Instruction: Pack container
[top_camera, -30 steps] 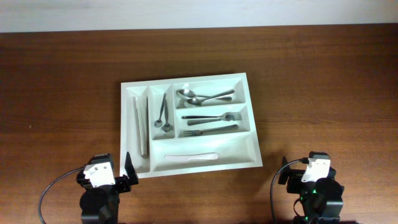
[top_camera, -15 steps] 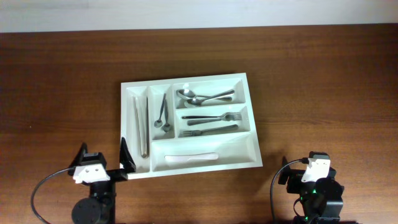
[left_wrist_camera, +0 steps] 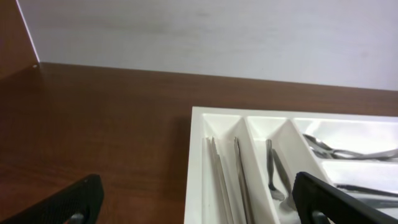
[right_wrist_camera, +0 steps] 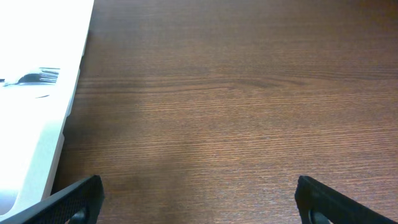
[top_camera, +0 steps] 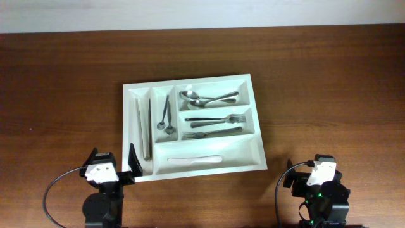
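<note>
The container (top_camera: 255, 126) is a white cutlery tray at the table's centre. Its left slot holds thin metal tongs (top_camera: 143, 130), and the slot beside it holds small utensils (top_camera: 166, 117). Spoons (top_camera: 205, 99) and forks (top_camera: 215, 125) fill the short compartments, and a white knife (top_camera: 194, 159) lies in the long one. My left gripper (top_camera: 111, 162) stands open at the tray's front-left corner. In the left wrist view the left gripper (left_wrist_camera: 199, 204) straddles the container's left rim (left_wrist_camera: 198, 143). My right gripper (right_wrist_camera: 202, 205) is open over bare wood, right of the container (right_wrist_camera: 53, 143).
The dark wooden table (top_camera: 329, 95) extends on all sides of the tray. A pale wall (left_wrist_camera: 217, 31) runs along the far edge. The right arm's body (top_camera: 319, 183) sits at the front right, and cables loop beside both arm bases.
The left arm swung slightly left, then back right, and its right finger now sits by the tray's front-left corner. The right arm and the cutlery have not moved.
</note>
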### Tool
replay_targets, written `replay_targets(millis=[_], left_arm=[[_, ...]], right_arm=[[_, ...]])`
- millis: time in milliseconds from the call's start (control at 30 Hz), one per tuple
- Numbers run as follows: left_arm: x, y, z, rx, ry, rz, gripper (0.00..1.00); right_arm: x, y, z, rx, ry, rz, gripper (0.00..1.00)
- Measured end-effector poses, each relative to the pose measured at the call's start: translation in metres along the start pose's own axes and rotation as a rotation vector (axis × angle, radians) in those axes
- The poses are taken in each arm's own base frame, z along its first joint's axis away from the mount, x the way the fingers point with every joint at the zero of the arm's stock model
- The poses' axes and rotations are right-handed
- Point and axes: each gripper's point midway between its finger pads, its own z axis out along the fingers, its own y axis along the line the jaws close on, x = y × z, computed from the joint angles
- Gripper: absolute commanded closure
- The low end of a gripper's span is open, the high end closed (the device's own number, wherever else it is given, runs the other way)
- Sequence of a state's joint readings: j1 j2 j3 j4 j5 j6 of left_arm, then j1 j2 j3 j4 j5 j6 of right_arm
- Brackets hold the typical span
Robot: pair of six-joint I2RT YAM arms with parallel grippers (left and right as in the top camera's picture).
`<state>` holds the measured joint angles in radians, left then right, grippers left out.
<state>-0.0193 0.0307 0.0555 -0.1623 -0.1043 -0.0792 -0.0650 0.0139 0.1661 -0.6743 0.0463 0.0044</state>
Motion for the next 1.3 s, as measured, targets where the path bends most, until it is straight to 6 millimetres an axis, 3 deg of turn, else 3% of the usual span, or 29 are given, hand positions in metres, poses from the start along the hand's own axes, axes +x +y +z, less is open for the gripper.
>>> replay_targets(millis=[933,1200,1300], left_arm=[[0.000,0.000,0.000,0.000,0.002,0.000,0.01],[0.000,0.000,0.000,0.000,0.002,0.000,0.01],[0.001,0.000,0.000,0.000,0.002,0.000,0.01]], right_arm=[[0.000,0.000,0.000,0.000,-0.002,0.000,0.01],[-0.023,0.000,0.000,0.000,-0.098,0.004,0.01],[-0.041,0.000,0.000,0.000,-0.180,0.008,0.01]])
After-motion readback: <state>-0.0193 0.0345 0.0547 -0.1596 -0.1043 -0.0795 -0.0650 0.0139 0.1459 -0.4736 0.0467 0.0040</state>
